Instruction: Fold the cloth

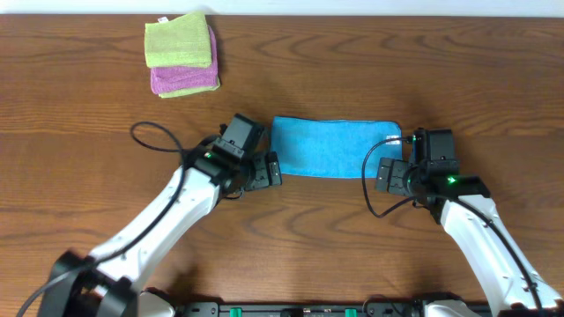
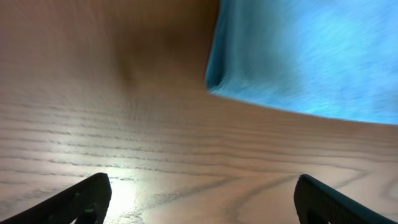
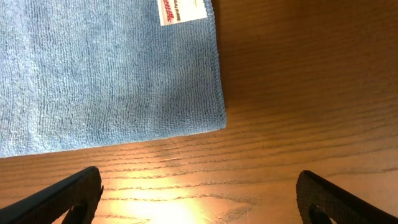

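Two sets of jaws spread wide, nothing held: left gripper [image 1: 267, 170] and right gripper [image 1: 389, 174]. Poised low over bare table [image 1: 352, 53], each just beside a near corner of the cloth [image 1: 335, 147], not touching it.

Lies flat mid-table between them, long sides parallel to the near edge. Probably folded once already, judging by the oblong shape and the thick-looking left end in the left wrist view. Shows a white label [image 3: 183, 11] face-up by the right end.

Likely trouble from here:
- Closing too high on a corner: catches only the top layer, leaves the lower one behind and undoes the fold.
- Coming in flat along the wood: shoves rather than grips, and bunches the soft pile ahead of the tips.
- Lifting or carrying at unequal pace: skews the fold and misaligns the edges.
- Moving the right arm carelessly: may drag its cable [image 1: 374, 163], seen from above arcing across the right end. Not touching now.
- Little to fear from the green-and-purple stack [image 1: 181, 55] near the far left corner, well apart.
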Robot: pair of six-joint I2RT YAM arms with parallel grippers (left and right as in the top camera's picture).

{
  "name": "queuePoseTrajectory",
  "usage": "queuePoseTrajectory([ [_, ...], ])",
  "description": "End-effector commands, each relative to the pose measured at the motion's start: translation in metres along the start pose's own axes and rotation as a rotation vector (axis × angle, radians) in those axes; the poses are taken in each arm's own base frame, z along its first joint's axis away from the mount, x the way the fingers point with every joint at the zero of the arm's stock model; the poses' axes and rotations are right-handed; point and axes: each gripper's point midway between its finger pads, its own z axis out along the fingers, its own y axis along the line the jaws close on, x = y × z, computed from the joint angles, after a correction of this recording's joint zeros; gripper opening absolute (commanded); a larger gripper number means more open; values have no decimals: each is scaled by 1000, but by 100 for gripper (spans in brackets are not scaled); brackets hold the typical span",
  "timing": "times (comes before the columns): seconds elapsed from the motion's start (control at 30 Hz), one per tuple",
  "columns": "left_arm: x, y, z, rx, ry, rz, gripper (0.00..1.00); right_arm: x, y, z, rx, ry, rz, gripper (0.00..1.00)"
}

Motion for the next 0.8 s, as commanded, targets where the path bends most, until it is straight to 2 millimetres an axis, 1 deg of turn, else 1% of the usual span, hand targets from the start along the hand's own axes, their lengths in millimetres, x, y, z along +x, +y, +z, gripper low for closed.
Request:
queuePoseTrajectory([
  [0.0,-16,4,-19,-31,-103,23,95,-2,4,-3,-16,-6,-23,99],
  [0.07,-19,1,-21,-19,-119,24,95,-3,4,-3,-17,-11,-23,99],
  [0.27,-21,-7,-18,4,-129,42,95,-7,7,-3,-32,-26,-23,99],
  [0.33,-27,-13,-19,24,-157,76,95,-8,11,-3,-52,-31,-58,99],
  [0.4,-35,-18,-15,40,-180,104,95,-13,18,-2,-95,-49,-99,99],
  [0.47,-37,-25,-5,69,-172,105,95,-21,28,-1,-161,-75,-134,99],
  [0.5,-37,-33,3,107,-152,110,95,-27,29,1,-183,-95,-138,99],
  [0.6,-34,-53,25,204,-100,102,95,-37,31,6,-220,-122,-164,99],
  [0.63,-34,-59,34,235,-83,81,95,-38,31,10,-224,-124,-187,99],
  [0.7,-34,-65,43,269,-64,63,95,-36,28,18,-212,-110,-209,99],
  [0.77,-34,-70,49,294,-55,57,95,-30,22,30,-193,-72,-205,99],
])
